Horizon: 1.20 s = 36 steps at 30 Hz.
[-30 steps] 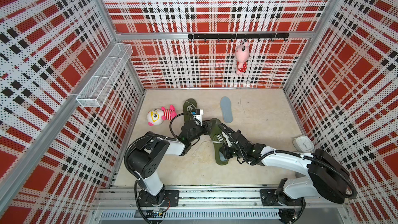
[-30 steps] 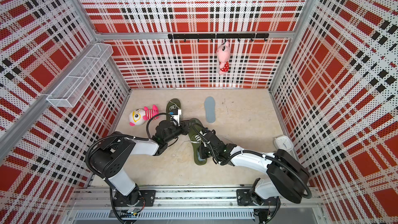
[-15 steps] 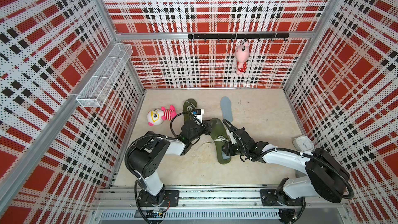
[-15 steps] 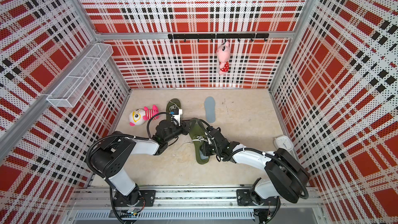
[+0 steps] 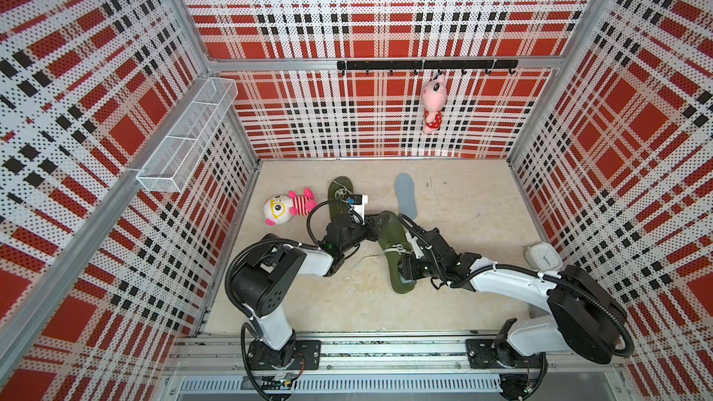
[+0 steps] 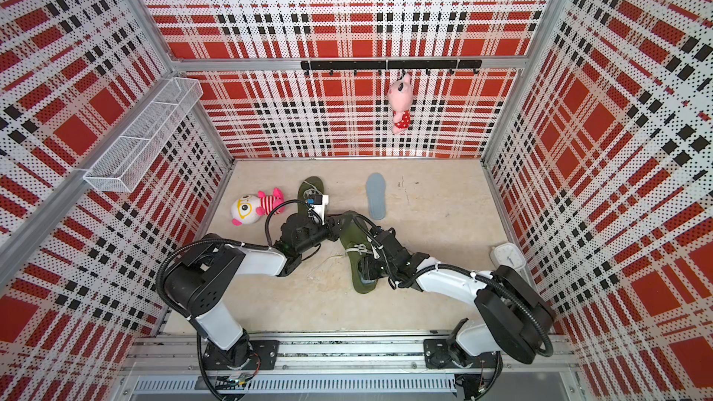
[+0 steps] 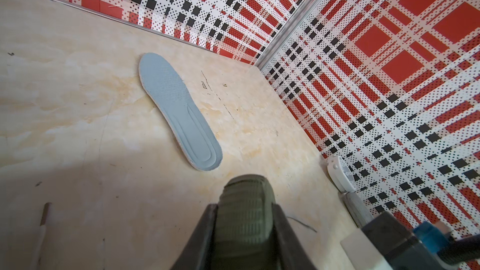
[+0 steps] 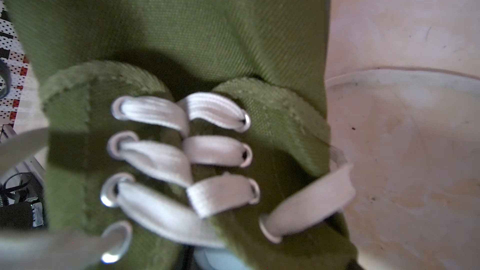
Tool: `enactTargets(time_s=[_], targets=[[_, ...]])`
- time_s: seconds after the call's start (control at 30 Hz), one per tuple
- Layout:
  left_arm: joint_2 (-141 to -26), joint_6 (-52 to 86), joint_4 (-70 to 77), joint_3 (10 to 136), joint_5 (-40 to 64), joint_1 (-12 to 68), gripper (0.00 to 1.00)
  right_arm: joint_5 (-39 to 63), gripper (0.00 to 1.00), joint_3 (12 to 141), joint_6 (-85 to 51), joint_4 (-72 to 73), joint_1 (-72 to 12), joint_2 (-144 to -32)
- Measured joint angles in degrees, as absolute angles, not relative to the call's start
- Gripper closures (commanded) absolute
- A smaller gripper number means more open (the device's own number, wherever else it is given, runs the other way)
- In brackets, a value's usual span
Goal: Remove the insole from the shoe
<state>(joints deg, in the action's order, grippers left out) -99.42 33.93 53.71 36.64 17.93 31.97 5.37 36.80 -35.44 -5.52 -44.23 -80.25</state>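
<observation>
Shoe (image 5: 389, 233) toe is clamped by left hand (image 7: 244, 211); right hand (image 5: 407, 268) state is indiscernible. Soft, light insole (image 8: 215, 259) should be pinched at heel.

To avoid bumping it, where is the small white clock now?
In both top views the white clock stands at the foot of the right wall, beside the right arm.
</observation>
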Motion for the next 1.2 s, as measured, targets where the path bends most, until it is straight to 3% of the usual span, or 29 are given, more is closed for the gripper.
enactTargets(time_s=[0.2,0.5,0.93,1.2], targets=[[-99.4,33.7,53.3,36.8,17.8,32.0,0.96,7.6,0.48,35.8,-35.2,-3.5,-43.7,-80.2],[-99.4,33.3,53.2,37.0,17.7,32.2,0.96,10.6,0.5,33.5,-35.2,1.2,-43.0,-80.2],[-99.4,32.4,52.7,37.5,17.6,32.8,0.96,17.2,0.63,24.1,-34.3,19.7,-41.5,-80.2],[-99.3,31.9,52.1,37.7,17.6,32.9,0.96,16.7,0.85,23.3,-33.0,20.1,-41.4,-79.7]])
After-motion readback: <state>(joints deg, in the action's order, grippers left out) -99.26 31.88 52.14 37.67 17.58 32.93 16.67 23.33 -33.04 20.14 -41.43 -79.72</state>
